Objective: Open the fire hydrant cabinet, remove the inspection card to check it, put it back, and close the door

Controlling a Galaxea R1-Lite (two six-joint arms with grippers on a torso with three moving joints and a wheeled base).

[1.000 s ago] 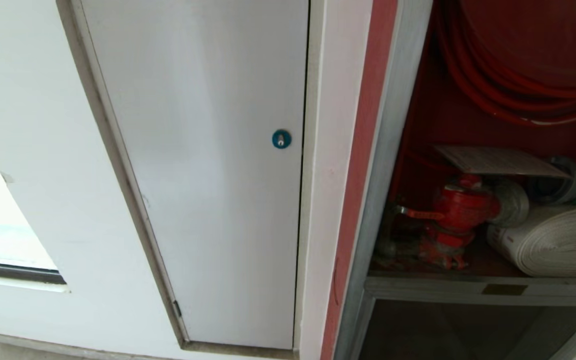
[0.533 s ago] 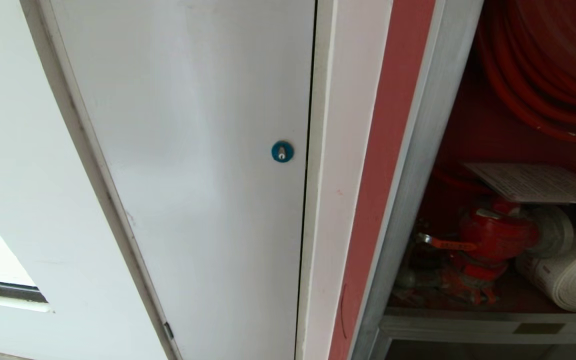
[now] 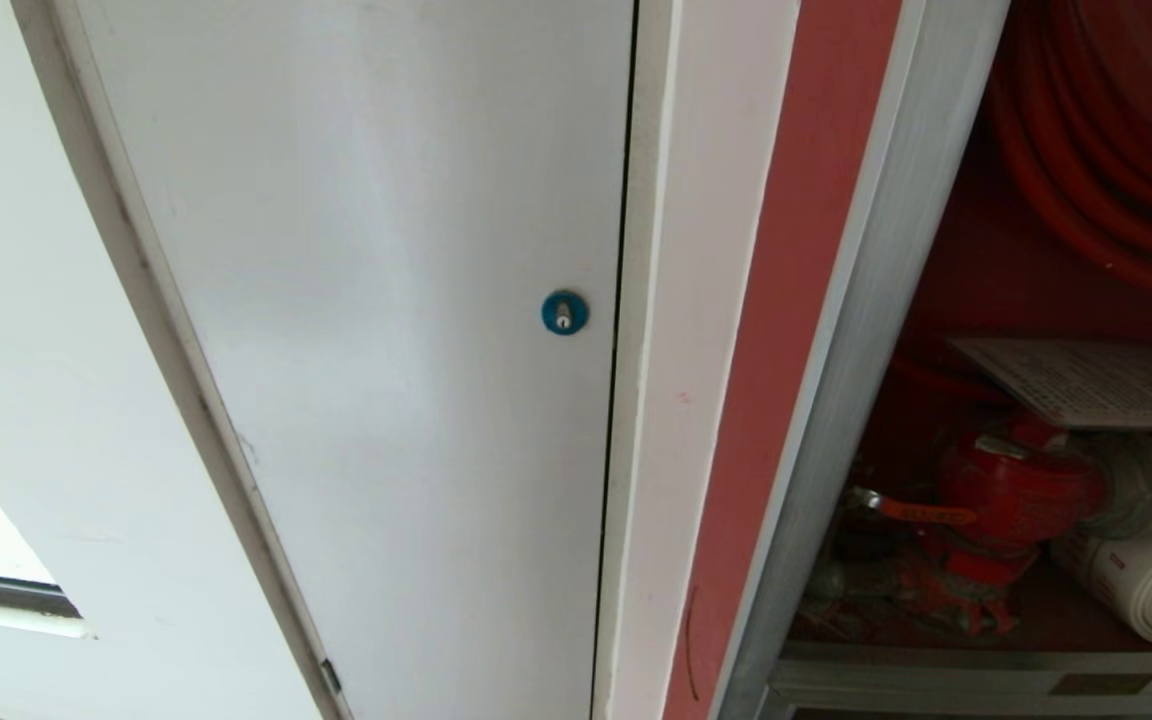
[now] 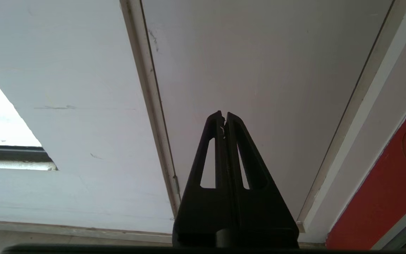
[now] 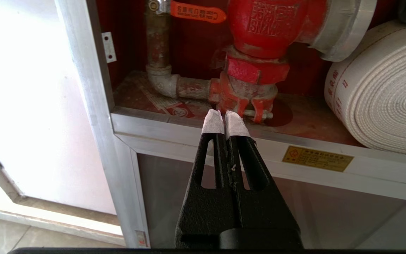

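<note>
The fire hydrant cabinet (image 3: 876,330) stands open at the right of the head view, its silver frame around a red interior. The inspection card (image 3: 1096,382) lies flat on top of the red valve (image 3: 1016,490), beside the rolled white hose (image 3: 1151,580). Its door is out of view. In the right wrist view my right gripper (image 5: 224,115) is shut and empty, its white-taped tips in front of the cabinet's lower sill (image 5: 174,128), below the valve (image 5: 259,38). My left gripper (image 4: 223,116) is shut and empty, pointing at a plain white panel.
A white door (image 3: 386,350) with a blue round lock (image 3: 564,312) fills the middle of the head view. A red strip (image 3: 786,330) runs beside the cabinet frame. A lower dark glass panel (image 5: 294,211) sits under the sill. Red hose coils (image 3: 1106,150) hang above the card.
The whole head view has shifted: the cabinet slid towards the right and downward and looks closer, so the camera moved. Neither gripper shows in the earlier frames.
</note>
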